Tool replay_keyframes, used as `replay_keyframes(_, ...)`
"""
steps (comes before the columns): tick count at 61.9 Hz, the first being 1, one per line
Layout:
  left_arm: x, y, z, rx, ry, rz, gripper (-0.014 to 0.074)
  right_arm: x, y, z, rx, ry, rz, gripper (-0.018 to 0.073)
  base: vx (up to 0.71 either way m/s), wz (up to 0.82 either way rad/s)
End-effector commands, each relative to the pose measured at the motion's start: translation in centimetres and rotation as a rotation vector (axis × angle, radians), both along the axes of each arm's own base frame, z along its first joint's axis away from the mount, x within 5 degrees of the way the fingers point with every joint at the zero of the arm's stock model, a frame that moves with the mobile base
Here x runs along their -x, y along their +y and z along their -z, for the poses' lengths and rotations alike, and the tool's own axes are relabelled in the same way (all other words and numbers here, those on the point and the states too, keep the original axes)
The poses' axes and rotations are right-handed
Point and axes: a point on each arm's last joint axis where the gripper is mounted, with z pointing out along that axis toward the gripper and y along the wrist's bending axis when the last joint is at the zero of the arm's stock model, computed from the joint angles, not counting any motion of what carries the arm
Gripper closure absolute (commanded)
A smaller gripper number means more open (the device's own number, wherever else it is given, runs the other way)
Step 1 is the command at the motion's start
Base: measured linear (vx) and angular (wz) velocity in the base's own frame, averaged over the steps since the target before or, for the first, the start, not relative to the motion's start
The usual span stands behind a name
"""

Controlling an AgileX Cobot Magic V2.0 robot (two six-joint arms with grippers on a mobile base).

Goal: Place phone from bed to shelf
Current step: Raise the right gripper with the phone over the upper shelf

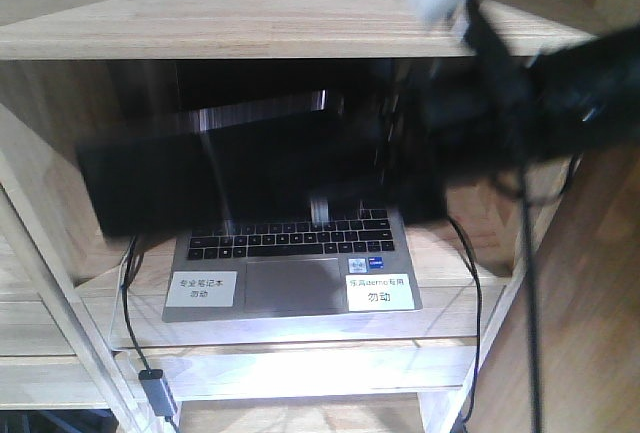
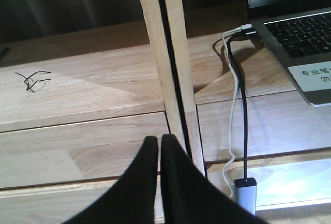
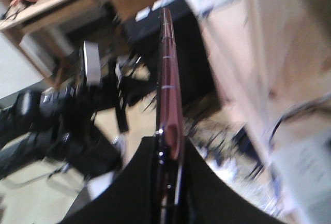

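1. The phone [image 3: 169, 94], thin with a pinkish-gold rim, is seen edge-on, clamped at its near end by the right gripper [image 3: 168, 149].
2. The shelf [image 1: 250, 13] has tiers of pale, grained wooden planks.

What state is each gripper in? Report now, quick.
Left gripper: closed, holding nothing.
Right gripper: closed on the phone, which shows edge-on.

Motion blur — glare on shelf [image 1: 300, 365] edge.

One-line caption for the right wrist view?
Right gripper holds the phone edge-on between its fingers, surroundings motion-blurred.
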Motion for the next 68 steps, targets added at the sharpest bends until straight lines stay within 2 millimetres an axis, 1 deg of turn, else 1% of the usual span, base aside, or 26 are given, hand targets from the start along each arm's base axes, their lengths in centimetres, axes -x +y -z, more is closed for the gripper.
replay_keyframes(1, -0.2, -0.1, -0.5, -0.003, -0.074, 0.008, 0.0595, 1.2, -0.5, -5.9, -0.183, -0.136, 0.073, 0.0561, 0.0, 0.0)
replay_keyframes(10, -0.2, -0.1, -0.5, -0.003, -0.074, 0.008, 0.0595, 1.1, -1.0, -10.7, -0.267, -0.278, 0.172, 0.0561, 0.0, 0.0)
replay_keyframes(16, -0.2, -0.1, -0.5, -0.003, -0.074, 0.008, 0.0595, 0.6, -1.1, -13.0, -0.306, -0.362, 0.212, 0.0561, 0.0, 0.0)
replay_keyframes(19, -0.2, -0.1, -0.5, -0.003, -0.074, 0.008, 0.0595, 0.1, -1.0, -14.0, -0.324, -0.394, 0.225, 0.0561, 0.0, 0.0)
replay_keyframes(28, -0.2, -0.1, -0.5, -0.003, -0.074, 0.008, 0.0595, -2.1, -0.2, -15.6, -0.367, -0.428, 0.22, 0.0561, 0.0, 0.0)
replay_keyframes(32, -0.2, -0.1, -0.5, -0.003, -0.074, 0.008, 0.0595, -3.6, 0.4, -15.7, -0.391, -0.418, 0.212, 0.0561, 0.0, 0.0)
replay_keyframes(37, -0.2, -0.1, -0.5, -0.003, -0.074, 0.008, 0.0595, -5.0, 1.0, -15.8, -0.414, -0.422, 0.205, 0.0561, 0.0, 0.0)
replay_keyframes(41, -0.2, -0.1, -0.5, -0.003, -0.074, 0.008, 0.0595, -6.7, 2.1, -15.2, -0.418, -0.413, 0.201, 0.0561, 0.0, 0.0)
replay_keyframes(45, -0.2, -0.1, -0.5, -0.003, -0.074, 0.008, 0.0595, -7.8, 3.0, -14.9, -0.424, -0.414, 0.203, 0.0561, 0.0, 0.0)
replay_keyframes(55, -0.2, -0.1, -0.5, -0.003, -0.074, 0.008, 0.0595, -10.7, 5.9, -12.2, -0.393, -0.381, 0.194, 0.0561, 0.0, 0.0)
replay_keyframes(60, -0.2, -0.1, -0.5, -0.003, -0.074, 0.008, 0.0595, -11.8, 6.7, -10.7, -0.365, -0.364, 0.197, 0.0561, 0.0, 0.0)
replay_keyframes(68, -0.2, -0.1, -0.5, -0.003, -0.074, 0.008, 0.0595, -13.6, 7.3, -8.9, -0.326, -0.349, 0.229, 0.0561, 0.0, 0.0)
